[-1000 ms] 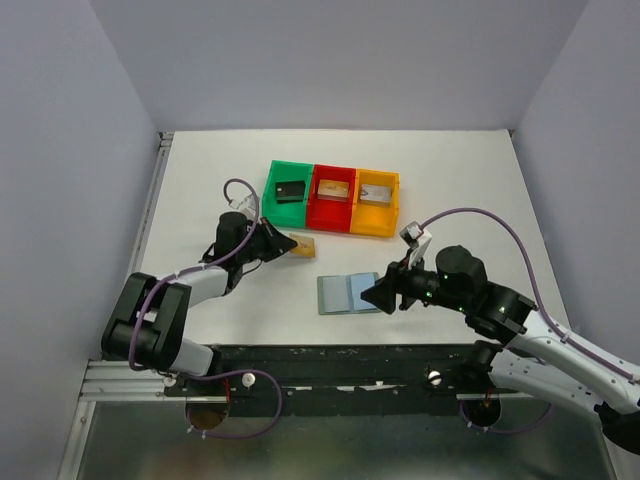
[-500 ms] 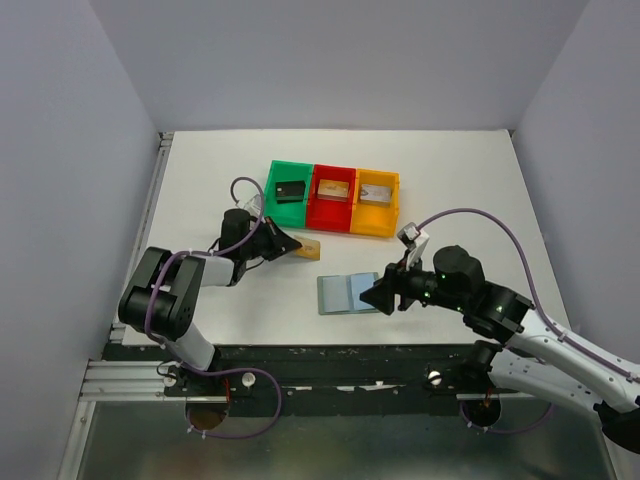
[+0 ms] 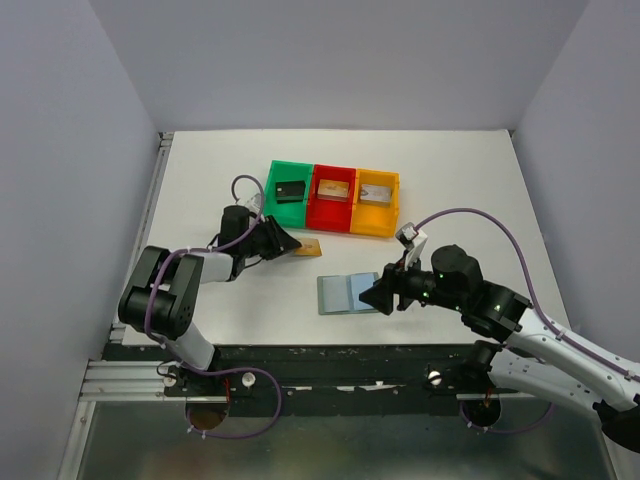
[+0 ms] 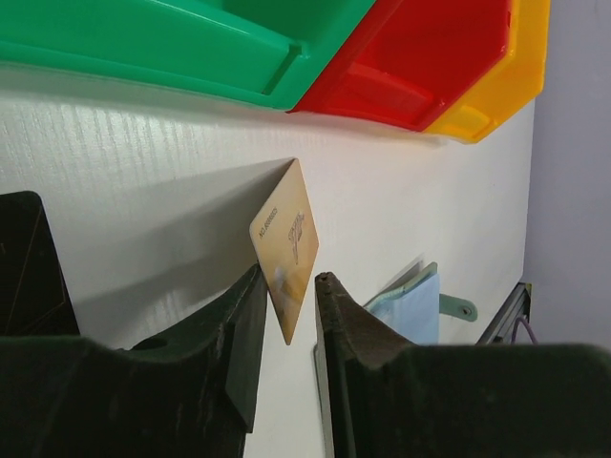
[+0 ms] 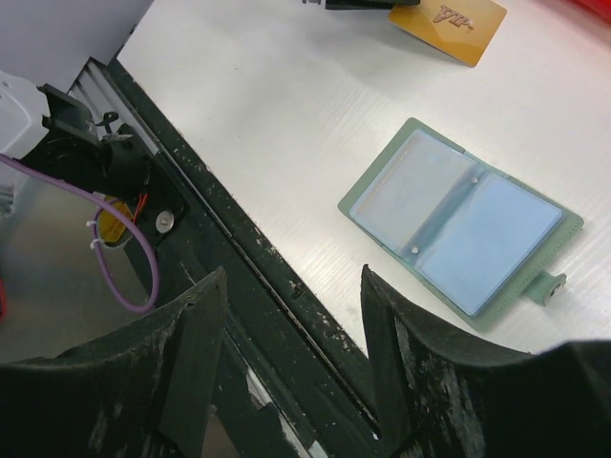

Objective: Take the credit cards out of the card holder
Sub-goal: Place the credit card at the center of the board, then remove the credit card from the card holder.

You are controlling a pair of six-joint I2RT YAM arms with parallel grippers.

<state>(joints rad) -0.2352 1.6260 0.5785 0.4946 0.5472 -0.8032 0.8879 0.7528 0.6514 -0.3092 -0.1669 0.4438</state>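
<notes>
Now: golden-tan card (image 3: 310, 246) tilted by the bins (image 3: 284, 214), card holder (image 3: 348, 293) spread open.
Left gripper (image 4: 290, 279) narrowly parted around the card's end; the card's print is too small to read. Right gripper (image 5: 291, 277) wide, holding nothing, just beside the holder, blue side up.

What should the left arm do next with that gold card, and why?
Probably spread the left fingers a little wider and draw them back. The gold card stands tilted between them, its far corner seemingly touching the table just short of the bins, so it looks ready to be left there.
</notes>
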